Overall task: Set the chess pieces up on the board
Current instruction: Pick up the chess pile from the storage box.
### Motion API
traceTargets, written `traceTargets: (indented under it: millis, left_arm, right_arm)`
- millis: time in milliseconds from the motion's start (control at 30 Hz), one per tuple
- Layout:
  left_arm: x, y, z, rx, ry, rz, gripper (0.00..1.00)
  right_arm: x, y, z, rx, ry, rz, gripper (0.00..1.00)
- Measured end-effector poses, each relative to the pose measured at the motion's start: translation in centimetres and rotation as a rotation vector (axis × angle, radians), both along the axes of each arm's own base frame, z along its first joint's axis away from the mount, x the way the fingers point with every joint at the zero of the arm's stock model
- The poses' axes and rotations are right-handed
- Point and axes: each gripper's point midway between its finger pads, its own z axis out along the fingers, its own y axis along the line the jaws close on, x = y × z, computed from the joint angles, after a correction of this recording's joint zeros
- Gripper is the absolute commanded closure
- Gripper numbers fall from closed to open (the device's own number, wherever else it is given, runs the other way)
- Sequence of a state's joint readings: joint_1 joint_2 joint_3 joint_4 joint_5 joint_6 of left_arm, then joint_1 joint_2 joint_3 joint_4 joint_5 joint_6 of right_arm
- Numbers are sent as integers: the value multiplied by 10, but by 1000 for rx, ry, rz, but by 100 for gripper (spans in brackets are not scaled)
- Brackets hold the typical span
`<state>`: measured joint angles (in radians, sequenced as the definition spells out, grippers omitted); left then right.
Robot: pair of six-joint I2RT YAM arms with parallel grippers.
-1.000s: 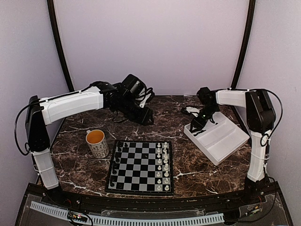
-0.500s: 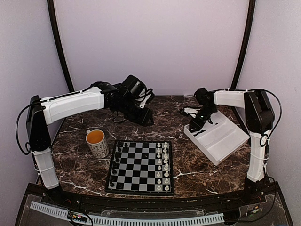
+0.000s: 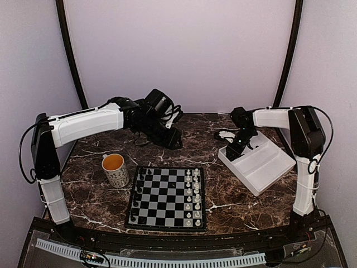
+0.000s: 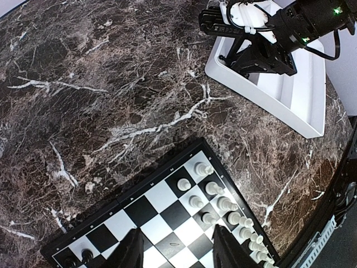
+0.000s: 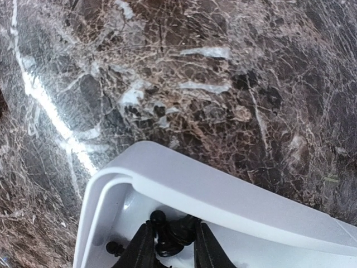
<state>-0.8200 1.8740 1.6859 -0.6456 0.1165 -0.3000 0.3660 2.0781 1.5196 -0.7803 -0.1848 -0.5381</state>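
The board (image 3: 165,196) lies at the table's front centre, with white figures (image 3: 193,196) down its right side and a few black chess pieces (image 3: 138,188) on its left. My left gripper (image 3: 174,139) hangs high behind it, open (image 4: 177,245), with bare squares (image 4: 162,223) showing between its fingers. At the near-left corner of the white tray (image 3: 262,164) is my right gripper (image 3: 234,151). In the right wrist view it (image 5: 172,237) is closing on a black chess piece (image 5: 178,234) against the tray wall (image 5: 223,195). A second black piece (image 5: 114,247) lies beside it.
A patterned mug (image 3: 115,169) with an orange inside stands left of the board. The white tray sits tilted at the right rear, close to the right arm's upright link (image 3: 305,167). Dark marble tabletop (image 3: 106,206) surrounds the board.
My right gripper has sunk slightly into the tray corner and its fingers have narrowed onto the black piece. The left arm has not moved.
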Motion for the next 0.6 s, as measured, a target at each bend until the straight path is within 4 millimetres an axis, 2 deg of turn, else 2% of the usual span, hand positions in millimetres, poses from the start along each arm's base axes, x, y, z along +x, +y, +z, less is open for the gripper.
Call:
traceTargets:
  millis: [267,433,500,600]
  left_arm:
    - [0,0,0,-1,1,-1,55]
    - [0,-2,1,-9,1,-6,55]
    - [0,-5,2,-22,1,-13,55]
    - [3,-13,4,-48,-3,-25,55]
  right_arm:
    - [0,-1,-1,-4,1,-12,85]
    - [-4,-5,3,-3,-4,-18,86]
    - [-5,-7,11,7,-15,-20,86]
    - [-3,-8,37,41,-65,-24,86]
